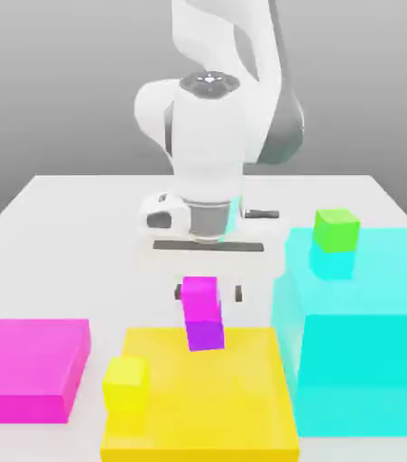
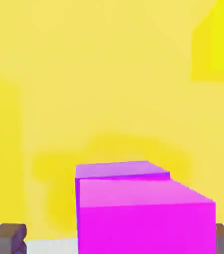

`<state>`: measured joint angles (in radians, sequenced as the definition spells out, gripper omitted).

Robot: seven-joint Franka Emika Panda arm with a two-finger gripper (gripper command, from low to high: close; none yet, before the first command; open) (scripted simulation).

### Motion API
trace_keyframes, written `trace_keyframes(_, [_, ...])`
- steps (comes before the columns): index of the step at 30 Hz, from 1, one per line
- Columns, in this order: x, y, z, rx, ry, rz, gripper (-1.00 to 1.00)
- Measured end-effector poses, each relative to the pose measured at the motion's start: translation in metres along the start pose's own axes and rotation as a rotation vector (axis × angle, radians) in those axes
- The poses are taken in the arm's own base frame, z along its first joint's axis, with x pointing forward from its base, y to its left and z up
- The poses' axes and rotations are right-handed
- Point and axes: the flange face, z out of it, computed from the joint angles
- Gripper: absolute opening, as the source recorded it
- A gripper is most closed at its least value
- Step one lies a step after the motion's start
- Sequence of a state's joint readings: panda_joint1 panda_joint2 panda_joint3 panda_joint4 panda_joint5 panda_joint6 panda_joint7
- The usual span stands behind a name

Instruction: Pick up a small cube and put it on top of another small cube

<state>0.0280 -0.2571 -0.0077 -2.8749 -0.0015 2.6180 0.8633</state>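
Four small cubes: magenta cube (image 1: 199, 295), purple cube (image 1: 206, 335), yellow cube (image 1: 125, 385), green cube (image 1: 336, 229). Three big blocks: magenta slab (image 1: 28, 368), yellow slab (image 1: 216, 406), cyan block (image 1: 369, 343).

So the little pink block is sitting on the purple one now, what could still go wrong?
The magenta cube sits skewed on the purple cube, not squarely lined up, so a nudge might tip it off. The open gripper has a finger on either side of the magenta cube, so a sideways pull-away could clip it. If it falls, it would land on the yellow slab, perhaps by the yellow cube.

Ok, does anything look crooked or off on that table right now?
Yes. The small magenta cube sits on the purple cube on the yellow slab, but it is offset toward the arm rather than squarely stacked. The gripper is open around it.
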Motion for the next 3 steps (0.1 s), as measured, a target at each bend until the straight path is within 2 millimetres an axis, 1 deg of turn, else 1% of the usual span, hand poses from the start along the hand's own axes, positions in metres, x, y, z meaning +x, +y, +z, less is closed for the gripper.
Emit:
trace_keyframes(1, [0.0,0.0,0.004,0.0,0.0,0.0,1.0])
trace_keyframes(3, [0.0,0.0,-0.008,-0.001,0.001,0.0,1.0])
